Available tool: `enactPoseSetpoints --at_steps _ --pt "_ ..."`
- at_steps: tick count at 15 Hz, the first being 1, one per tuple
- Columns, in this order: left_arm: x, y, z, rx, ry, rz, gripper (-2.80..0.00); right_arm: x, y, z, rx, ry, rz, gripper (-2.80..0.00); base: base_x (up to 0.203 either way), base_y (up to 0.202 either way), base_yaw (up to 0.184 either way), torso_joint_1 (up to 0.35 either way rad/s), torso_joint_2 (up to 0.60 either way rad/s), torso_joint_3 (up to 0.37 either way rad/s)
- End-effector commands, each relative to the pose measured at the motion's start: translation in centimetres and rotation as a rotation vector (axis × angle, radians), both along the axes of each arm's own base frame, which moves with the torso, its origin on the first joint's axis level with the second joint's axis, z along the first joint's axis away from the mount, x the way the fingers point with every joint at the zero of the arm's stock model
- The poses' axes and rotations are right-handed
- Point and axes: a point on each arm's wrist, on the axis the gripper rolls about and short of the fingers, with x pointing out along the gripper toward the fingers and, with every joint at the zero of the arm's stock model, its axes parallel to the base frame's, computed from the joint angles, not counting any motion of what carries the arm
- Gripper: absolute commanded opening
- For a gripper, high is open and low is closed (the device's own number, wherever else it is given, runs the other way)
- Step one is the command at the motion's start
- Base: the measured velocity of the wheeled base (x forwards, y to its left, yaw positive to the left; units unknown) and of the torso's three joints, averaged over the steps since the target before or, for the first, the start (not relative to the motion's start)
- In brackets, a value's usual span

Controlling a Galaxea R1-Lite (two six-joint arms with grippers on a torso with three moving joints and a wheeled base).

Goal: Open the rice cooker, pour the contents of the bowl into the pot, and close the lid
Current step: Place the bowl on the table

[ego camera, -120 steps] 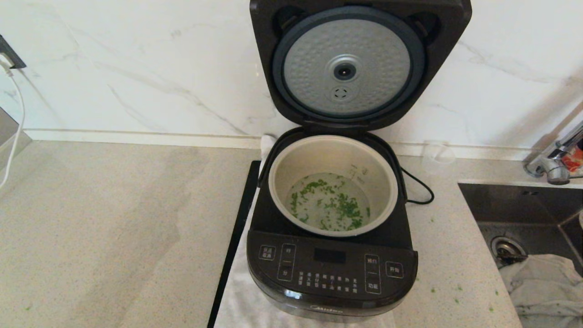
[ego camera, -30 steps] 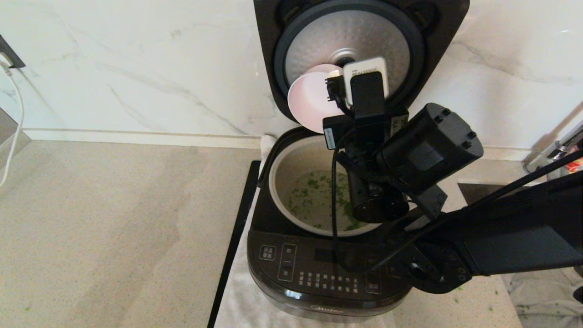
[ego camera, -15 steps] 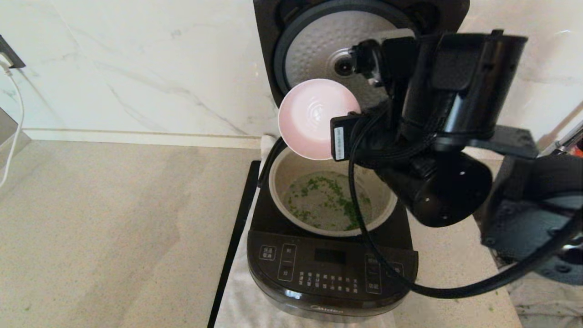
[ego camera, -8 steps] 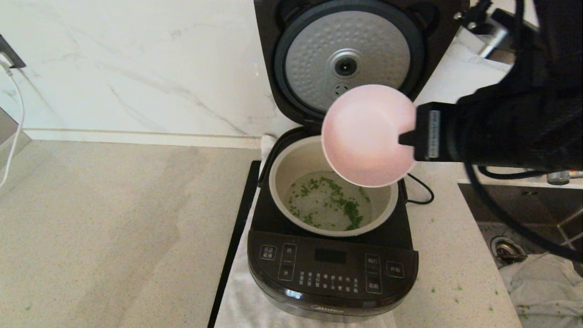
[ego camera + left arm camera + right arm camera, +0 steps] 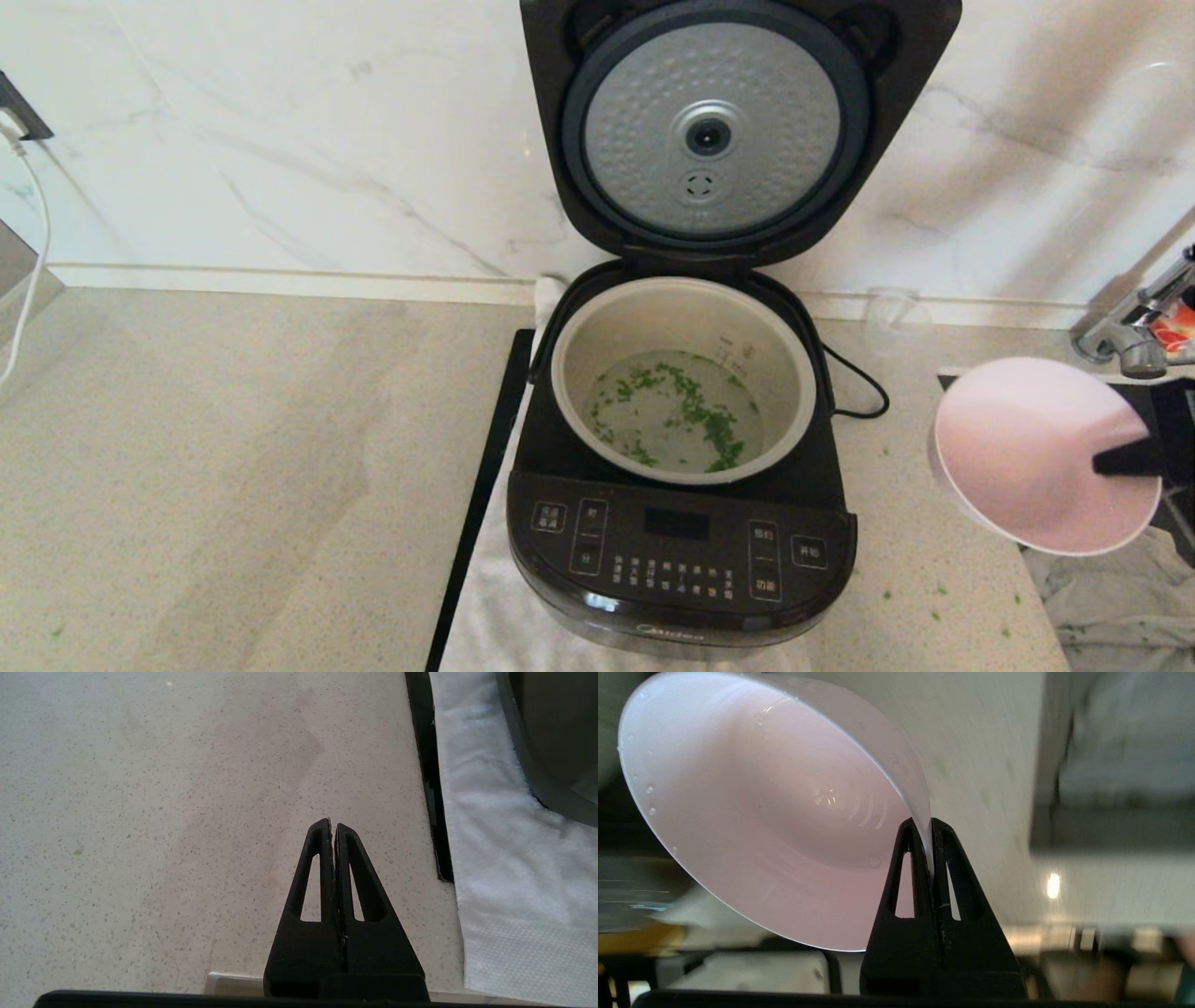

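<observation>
The black rice cooker (image 5: 681, 551) stands with its lid (image 5: 714, 131) raised against the wall, dimpled silver disc facing me. The cream pot (image 5: 653, 317) holds clear liquid with chopped green bits (image 5: 681, 415). To the cooker's right, over the counter edge by the sink, my right gripper (image 5: 1120, 459) is shut on the rim of the pink bowl (image 5: 1036, 457). The bowl (image 5: 775, 812) is tipped on its side and empty but for droplets, its rim pinched in the right gripper (image 5: 930, 828). My left gripper (image 5: 332, 826) is shut on nothing, low over the counter left of the cooker.
A white towel (image 5: 495, 597) lies under the cooker, with a black strip (image 5: 481, 504) along its left side. A clear cup (image 5: 892, 317) and the power cord (image 5: 854, 383) sit behind on the right. The faucet (image 5: 1134, 336) and a crumpled cloth (image 5: 1111, 597) are at the sink.
The right arm has carried the bowl away from above the pot, rightward and down to the sink side. The arm has mostly left the head view.
</observation>
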Motion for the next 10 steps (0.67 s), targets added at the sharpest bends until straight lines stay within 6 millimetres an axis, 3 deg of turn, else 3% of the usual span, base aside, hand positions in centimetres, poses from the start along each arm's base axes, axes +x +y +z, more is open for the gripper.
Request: enactPoseSetpoints --at_steps 1,5,10 --pt "0.0 0.0 0.0 0.000 -0.001 0.000 -2.80 -0.1 -2.9 -4.1 0.038 0.132 -0.069 -2.80 0.000 0.000 0.000 0.000 0.00 0.000" --pt "0.0 0.0 0.0 0.000 0.001 0.000 -2.80 2.4 -5.3 -10.5 0.104 0.231 -0.055 -2.80 0.000 0.000 0.000 0.000 0.00 0.000" --pt "0.0 0.0 0.0 0.000 0.000 -0.001 -2.80 4.0 -5.7 -15.3 0.187 0.320 -0.024 -2.80 0.000 0.000 0.000 0.000 0.00 0.000"
